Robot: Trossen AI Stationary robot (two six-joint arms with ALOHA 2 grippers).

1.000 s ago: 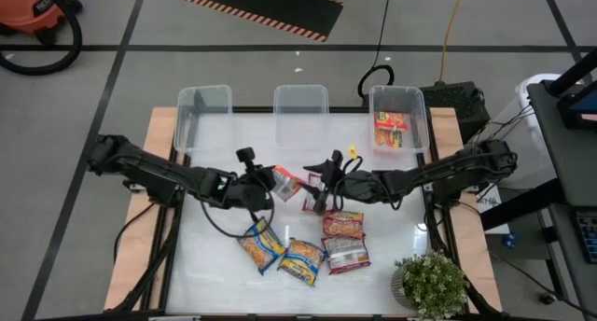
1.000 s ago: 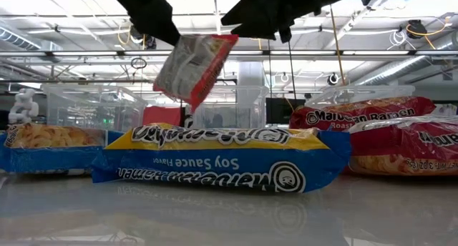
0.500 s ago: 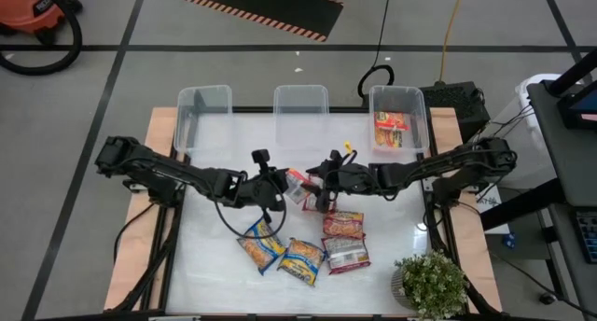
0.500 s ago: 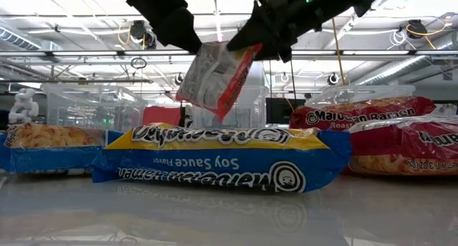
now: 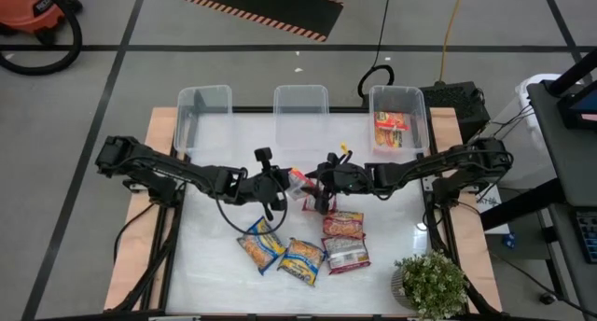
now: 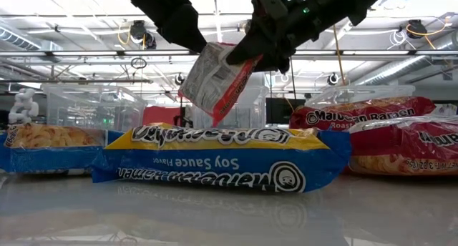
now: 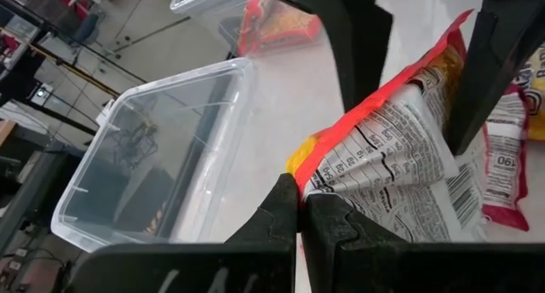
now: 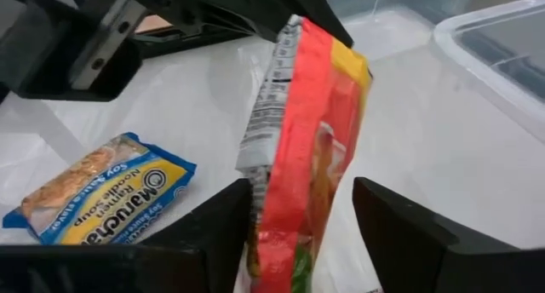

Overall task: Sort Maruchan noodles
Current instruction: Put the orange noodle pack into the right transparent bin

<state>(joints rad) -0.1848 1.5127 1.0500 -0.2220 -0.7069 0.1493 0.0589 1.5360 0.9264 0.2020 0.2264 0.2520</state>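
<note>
Orange-red packet (image 6: 217, 80) hangs in the air above the blue-and-yellow packet (image 6: 218, 166), tilted, mid-table (image 5: 215, 256). Left pincer (image 7: 298, 209) is pinched tight on the packet's edge. Right pincer (image 8: 294, 216) is half open and closing, one finger on each side of the same packet; whether the fingers touch it cannot be told. Middle bin (image 5: 300, 102) sits beyond it.

The white-topped table (image 5: 224, 162) carries three clear plastic bins (image 5: 300, 112) in a row along its far edge. Two blue-and-yellow packets (image 5: 262, 245) and two red packets (image 5: 343, 224) lie flat near the front centre. A potted plant (image 5: 431, 284) stands at the front right corner.
</note>
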